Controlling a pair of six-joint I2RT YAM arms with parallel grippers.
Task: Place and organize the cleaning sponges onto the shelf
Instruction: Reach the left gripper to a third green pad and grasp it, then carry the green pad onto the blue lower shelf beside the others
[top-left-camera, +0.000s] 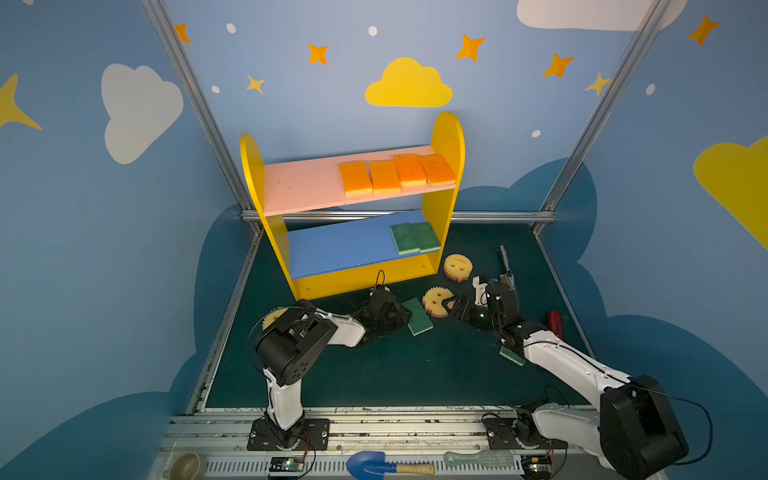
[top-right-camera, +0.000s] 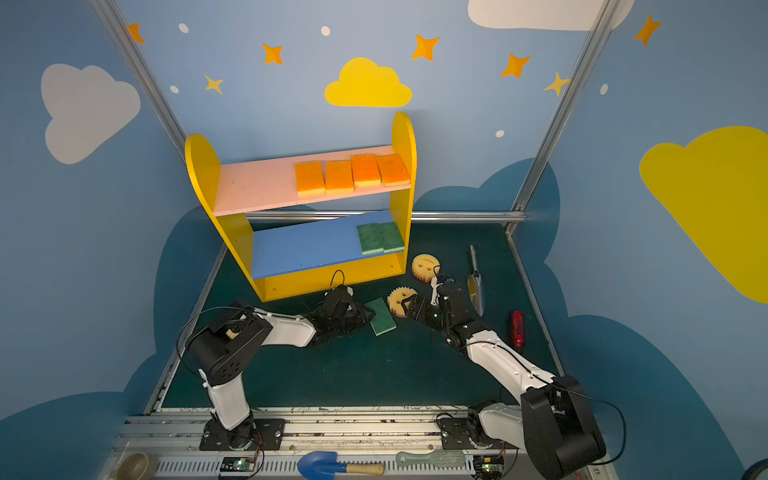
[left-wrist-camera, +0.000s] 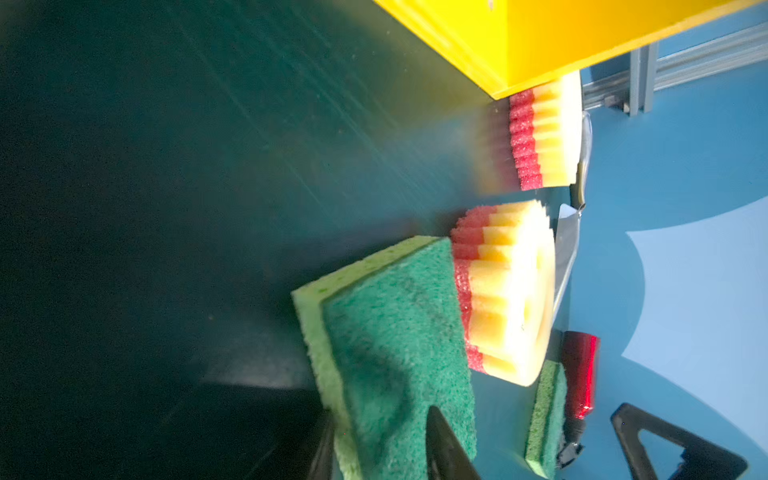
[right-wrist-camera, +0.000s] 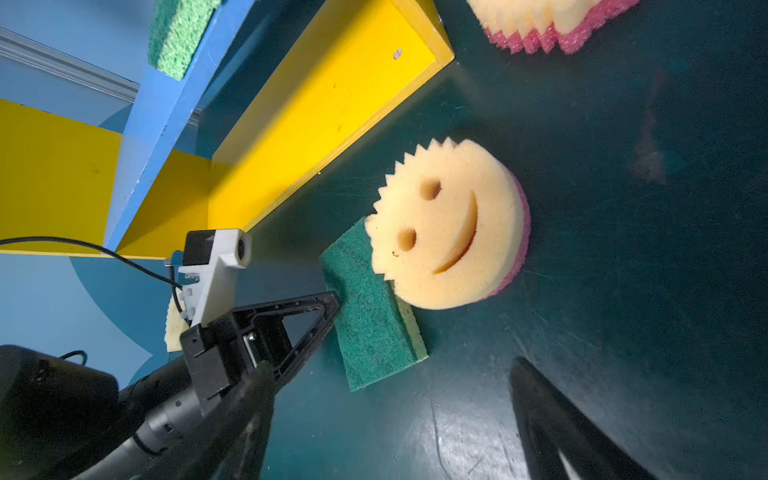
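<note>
Arms (top-left-camera: 349, 330) low, left hand (top-left-camera: 406, 319) pinching green sponge (top-left-camera: 417, 318), right hand (top-left-camera: 449, 304) spread beside smiley sponge (top-left-camera: 434, 301)

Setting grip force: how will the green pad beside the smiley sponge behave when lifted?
The green pad probably squashes under a pinch and is light: its yellow layer looks like porous foam. Flat and rectangular, it shouldn't roll; its coarse fibrous top should resist slipping.
</note>
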